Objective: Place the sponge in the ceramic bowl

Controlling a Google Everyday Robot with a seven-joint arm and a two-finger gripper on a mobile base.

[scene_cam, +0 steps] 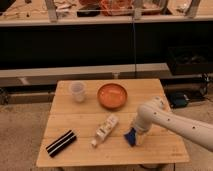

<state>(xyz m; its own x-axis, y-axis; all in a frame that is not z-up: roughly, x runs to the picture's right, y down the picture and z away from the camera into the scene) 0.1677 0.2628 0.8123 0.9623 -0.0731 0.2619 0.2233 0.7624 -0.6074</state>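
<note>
there, gripper low over the wooden table, dark shelving behind

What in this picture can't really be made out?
Camera view:
- Tool, low over the table's front right: largely hidden by the arm's wrist.
- Sponge: only a blue part shows; the tool covers the rest.
- Arm: cut off by the right edge.
- Bottle's label: too small to read.

The claw hangs over the sponge at the worktop's 4 o'clock. From the claw, bare wood runs toward 11 o'clock up to the ceramic bowl. A toppled bottle lies near at 9 o'clock, and the cup stands farther off at 10.
</note>
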